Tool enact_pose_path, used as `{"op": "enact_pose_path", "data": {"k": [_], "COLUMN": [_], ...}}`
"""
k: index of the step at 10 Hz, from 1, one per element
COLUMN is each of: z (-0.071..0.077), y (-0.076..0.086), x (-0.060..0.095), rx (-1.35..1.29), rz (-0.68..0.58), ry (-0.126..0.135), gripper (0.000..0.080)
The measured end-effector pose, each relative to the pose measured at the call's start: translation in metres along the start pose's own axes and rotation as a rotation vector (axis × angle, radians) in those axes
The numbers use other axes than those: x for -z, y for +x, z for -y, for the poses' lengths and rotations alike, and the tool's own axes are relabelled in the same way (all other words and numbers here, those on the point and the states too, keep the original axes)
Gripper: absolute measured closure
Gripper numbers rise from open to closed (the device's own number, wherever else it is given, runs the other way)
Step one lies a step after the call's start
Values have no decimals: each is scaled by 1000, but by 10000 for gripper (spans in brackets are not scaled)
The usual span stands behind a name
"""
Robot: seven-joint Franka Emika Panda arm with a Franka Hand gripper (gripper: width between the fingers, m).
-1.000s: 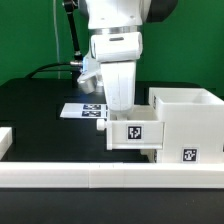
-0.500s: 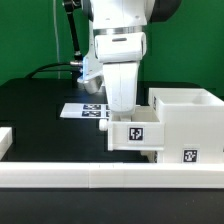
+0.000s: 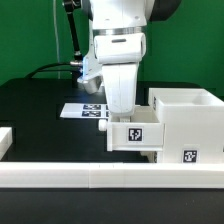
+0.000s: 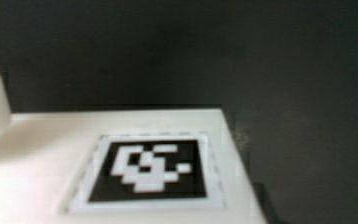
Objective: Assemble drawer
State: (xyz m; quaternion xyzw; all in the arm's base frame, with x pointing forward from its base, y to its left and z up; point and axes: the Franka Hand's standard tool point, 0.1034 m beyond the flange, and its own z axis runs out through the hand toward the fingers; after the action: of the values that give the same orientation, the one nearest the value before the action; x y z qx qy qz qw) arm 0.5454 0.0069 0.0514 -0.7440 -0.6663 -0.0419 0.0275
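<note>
In the exterior view a small white tray (image 3: 135, 133) with a square tag on its front sits against the left face of the large white housing (image 3: 188, 118), off the table. My gripper (image 3: 121, 114) comes down from above onto the tray's top edge and is shut on it. Its fingertips are hidden by the tray. The wrist view shows only a close, blurred white face with a black-and-white tag (image 4: 151, 168) against the black table, and no fingers. A second small tray is partly in view, pushed into the housing below the first.
A long low white rail (image 3: 90, 177) runs across the front. The marker board (image 3: 80, 110) lies on the black table behind my gripper. Another white piece (image 3: 5, 140) shows at the exterior view's left edge. A green wall stands behind.
My gripper has held still. The tray and housing look unmoved.
</note>
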Motion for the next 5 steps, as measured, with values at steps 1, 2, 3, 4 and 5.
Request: {"op": "enact_pose_path", "data": {"k": [1,2,3,4,5], "z": [1,1,2,2,2], "y": [1,2,1,0,0], "x": [0,0,0,0,0], "rx": [3,4,6,5,4], "rz": [0,1,2,2,2], "ry": [1,2,7,10,9], "gripper": [758,758,758,758,758]}}
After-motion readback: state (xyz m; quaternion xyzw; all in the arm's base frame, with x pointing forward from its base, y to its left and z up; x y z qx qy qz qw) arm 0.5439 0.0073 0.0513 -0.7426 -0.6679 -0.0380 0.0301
